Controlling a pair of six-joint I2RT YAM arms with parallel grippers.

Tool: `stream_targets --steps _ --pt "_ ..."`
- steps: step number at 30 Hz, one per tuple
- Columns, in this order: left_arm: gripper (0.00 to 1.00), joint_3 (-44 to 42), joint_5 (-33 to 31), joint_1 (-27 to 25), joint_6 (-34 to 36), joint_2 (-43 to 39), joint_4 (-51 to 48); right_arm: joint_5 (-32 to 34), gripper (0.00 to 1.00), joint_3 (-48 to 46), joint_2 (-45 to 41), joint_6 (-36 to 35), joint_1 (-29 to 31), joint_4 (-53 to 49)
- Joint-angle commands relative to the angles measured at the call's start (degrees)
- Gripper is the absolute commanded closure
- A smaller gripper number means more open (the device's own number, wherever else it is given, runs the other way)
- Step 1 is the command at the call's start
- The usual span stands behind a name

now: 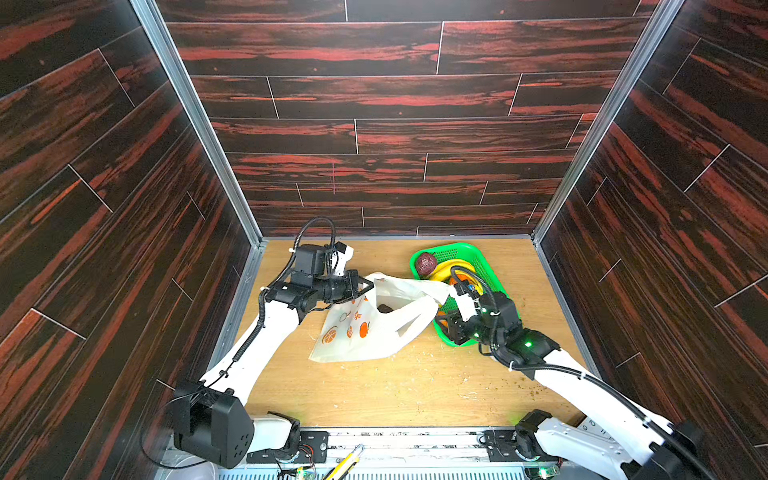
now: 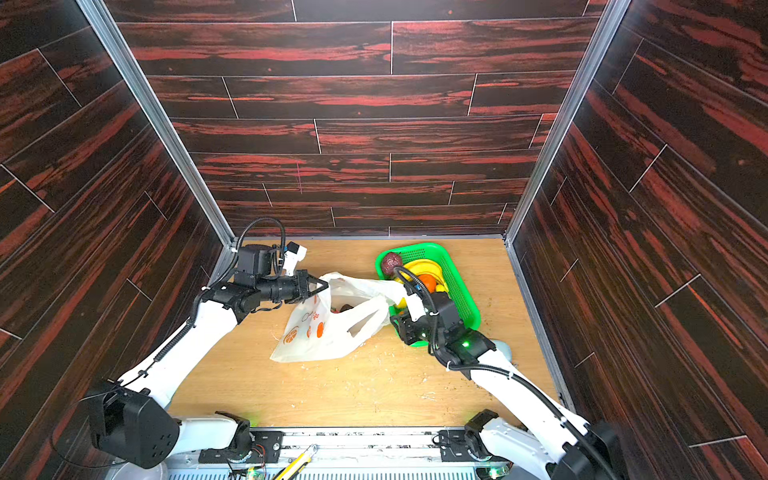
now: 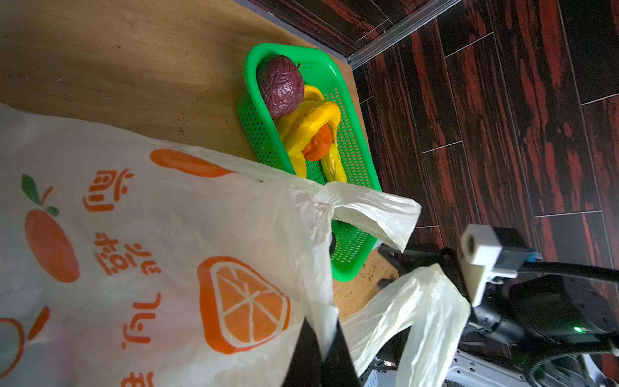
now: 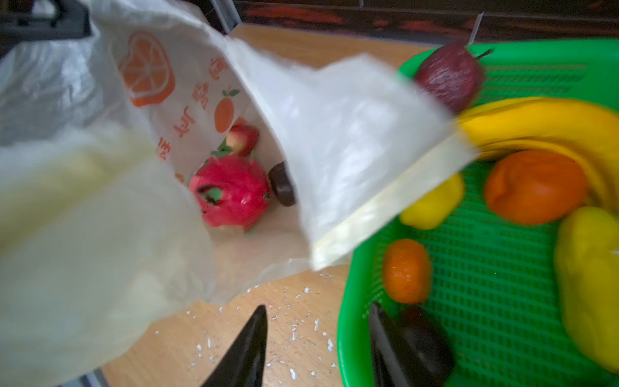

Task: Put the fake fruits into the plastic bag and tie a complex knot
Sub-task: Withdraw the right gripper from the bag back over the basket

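Blur smears the bag (image 4: 351, 150) and bananas (image 4: 536, 120) in the right wrist view. At the basket's (image 4: 346, 335) six o'clock end, a dark fruit (image 4: 425, 338) lies half hidden behind a finger (image 4: 385, 345) of the right gripper (image 4: 318, 305).

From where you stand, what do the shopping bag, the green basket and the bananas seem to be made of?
The plastic bag looks like thin plastic film, translucent and faintly shiny: it crinkles and light passes through. The green basket looks like rigid moulded plastic, with a glossy rim and a perforated mesh floor. The bananas are probably plastic or rubber: smooth, glossy, evenly yellow.
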Motion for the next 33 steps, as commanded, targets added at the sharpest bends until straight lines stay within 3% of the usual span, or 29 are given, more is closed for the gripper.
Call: stream_targets --steps 1,9,12,19,33 --pt "1.00 0.3 -0.8 0.4 1.0 -1.1 -0.7 4.2 0.41 3.4 -1.8 1.2 -1.8 -5.5" --pt "1.00 0.3 -0.9 0.4 1.4 -1.2 -0.5 -3.8 0.23 5.1 0.2 6.0 -12.4 -10.2" --pt "1.00 0.4 -0.7 0.4 1.3 -0.9 -0.3 -8.7 0.23 6.1 5.2 7.0 -17.2 -12.6" --pt "1.00 0.2 -1.0 0.4 1.7 -1.3 -0.9 -11.2 0.23 11.3 19.6 7.3 -17.6 -14.5" --pt "1.00 0.6 -1.1 0.4 2.3 -1.4 -2.0 -13.0 0.32 18.0 37.2 6.5 -14.9 -12.5"
